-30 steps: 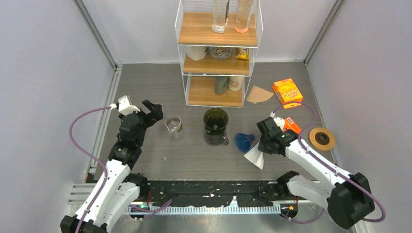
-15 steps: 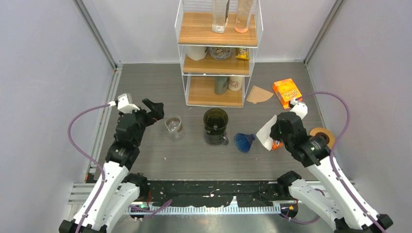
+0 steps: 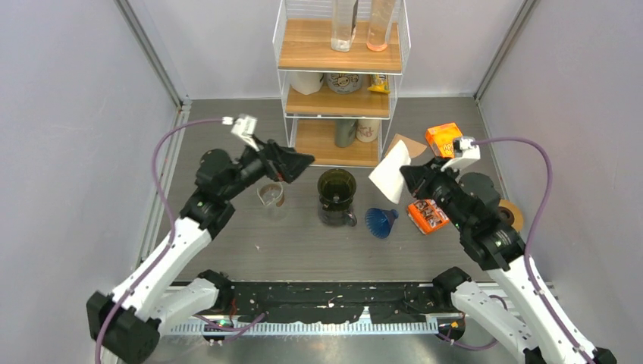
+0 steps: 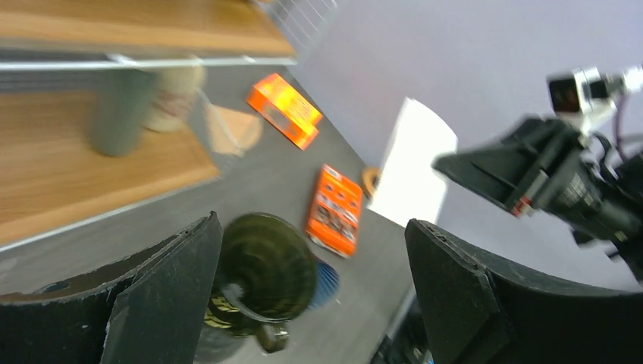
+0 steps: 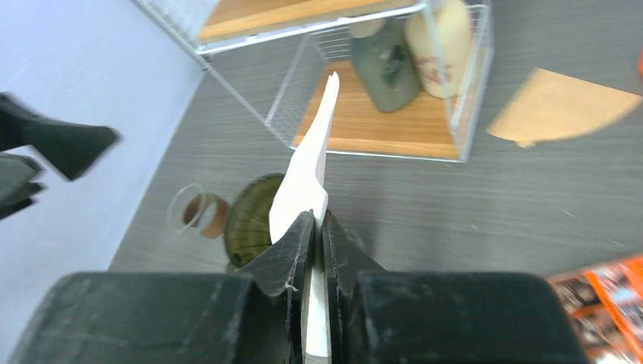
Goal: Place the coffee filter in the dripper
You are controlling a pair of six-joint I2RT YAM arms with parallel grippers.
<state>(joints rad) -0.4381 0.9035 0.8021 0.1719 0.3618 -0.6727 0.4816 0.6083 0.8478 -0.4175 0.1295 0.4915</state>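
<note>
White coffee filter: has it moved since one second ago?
Yes: the white coffee filter rose in view, past the blue cone, toward the shelf rack.

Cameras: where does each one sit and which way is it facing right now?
Top external: above and behind the bases, looking down on the table; both arms show, left gripper and right gripper.
Left wrist: on the left arm, facing right across the green dripper at the right gripper; its own open fingers frame it.
Right wrist: on the right arm, facing the shelf; its shut fingers pinch the filter.
Shared: both wrist views show green dripper and filter.
</note>
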